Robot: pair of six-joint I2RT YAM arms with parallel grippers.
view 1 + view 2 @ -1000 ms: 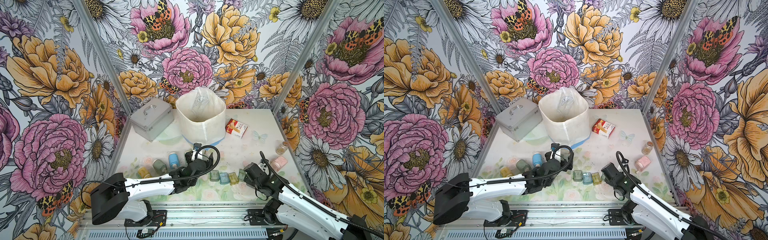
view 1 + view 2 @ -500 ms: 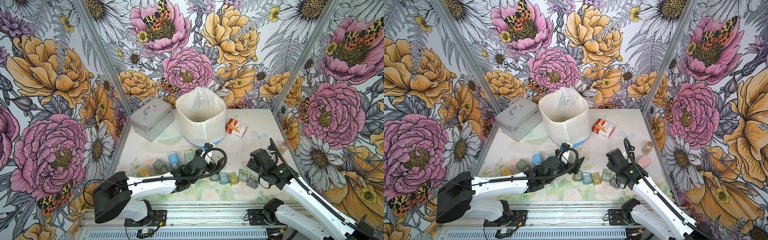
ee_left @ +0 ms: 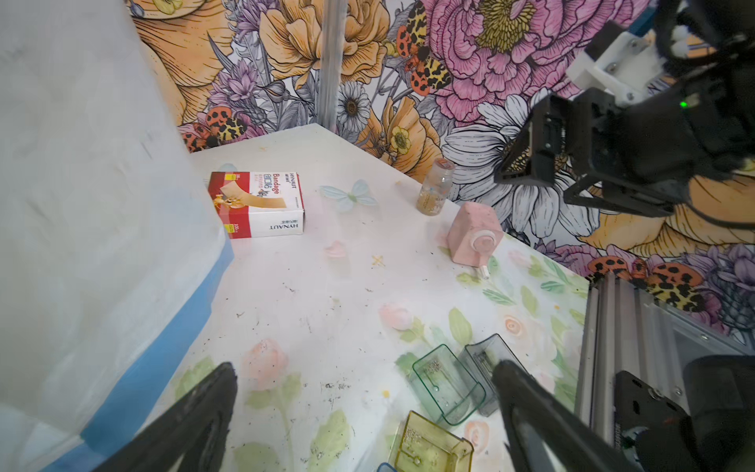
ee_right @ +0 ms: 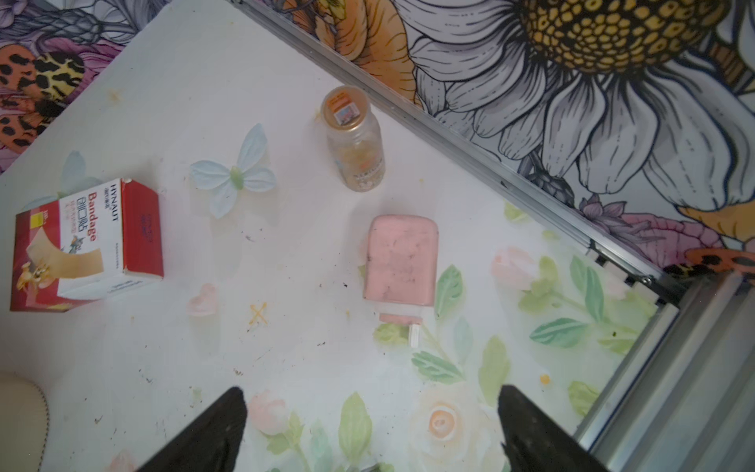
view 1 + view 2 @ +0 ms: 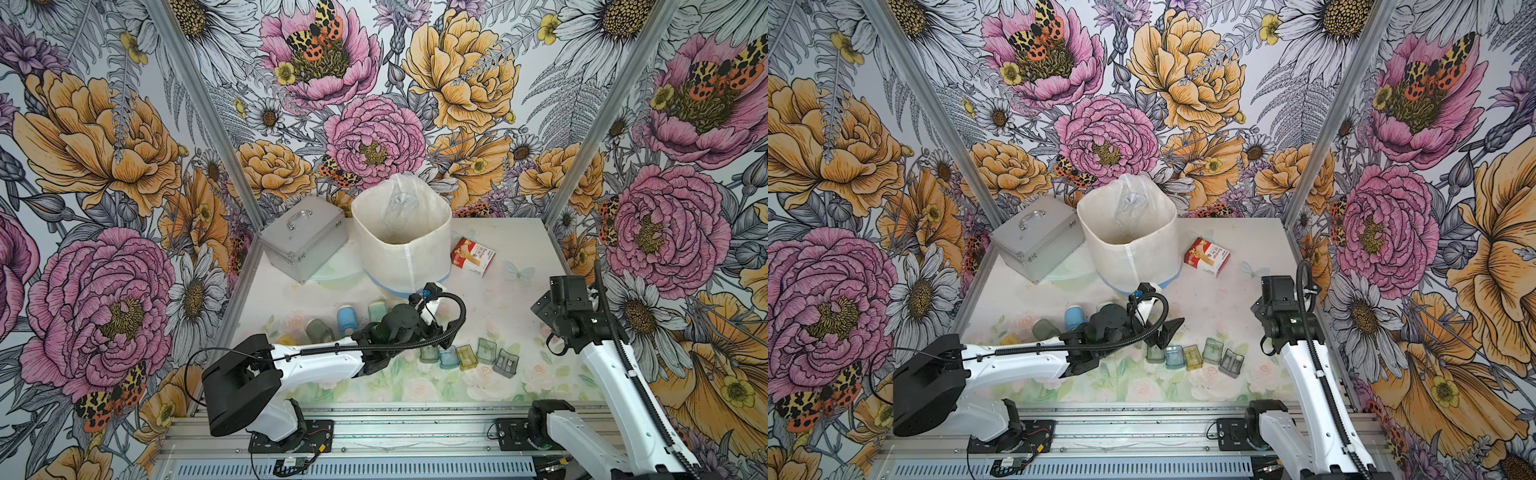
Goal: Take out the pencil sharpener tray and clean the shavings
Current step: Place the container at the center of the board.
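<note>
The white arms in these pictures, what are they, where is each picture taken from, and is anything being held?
They are two robot arms, each ending in a pincer. Two pictures look down from overhead; the other two come from cameras on the wrists. The left pincer and right pincer are both open, holding nothing. On the table lie a row of small clear trays, a pink sharpener, a bandage box, a lined bin and a metal case.
</note>
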